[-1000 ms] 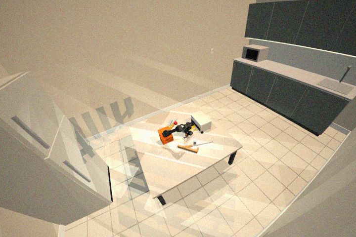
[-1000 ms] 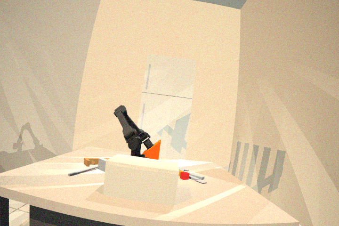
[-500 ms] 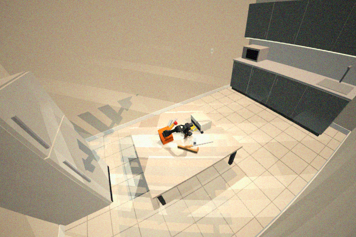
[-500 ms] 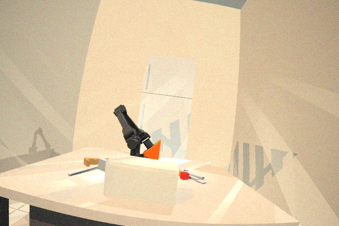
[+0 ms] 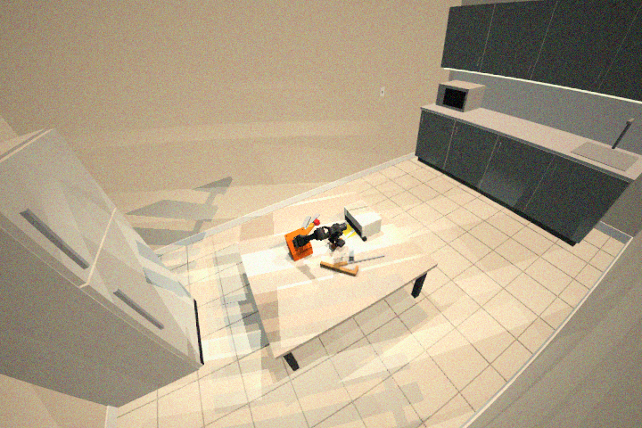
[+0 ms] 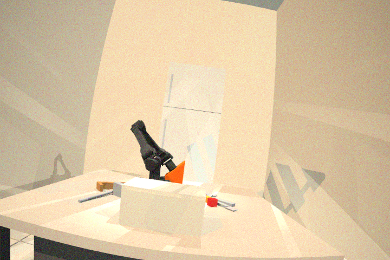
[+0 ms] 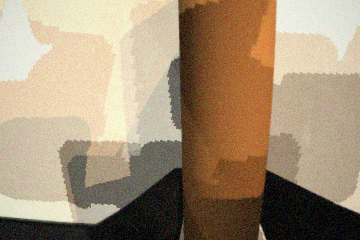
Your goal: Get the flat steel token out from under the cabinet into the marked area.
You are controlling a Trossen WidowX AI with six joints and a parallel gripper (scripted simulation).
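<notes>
The white cabinet (image 5: 368, 222) (image 6: 161, 209) stands on the table. Yellow marking (image 5: 350, 232) of the marked area shows in front of it, partly covered by the arm. My gripper (image 5: 337, 243) (image 7: 218, 177) points down beside the marked area and is shut on an orange-brown handle (image 7: 228, 110), which runs up through the wrist view. The handle's far end is out of that view, and the gripper is hidden in the exterior view. I cannot make out the steel token or the vent slots.
An orange-brown wooden piece (image 5: 339, 268) (image 6: 104, 186) lies to one side, near a thin grey rod (image 5: 371, 259) (image 6: 94, 196) and a grey block (image 5: 350, 256) (image 6: 117, 189). A red block (image 5: 316, 222) (image 6: 212, 202) with grey strips lies on the other side. A dark bar runs along the cabinet's front.
</notes>
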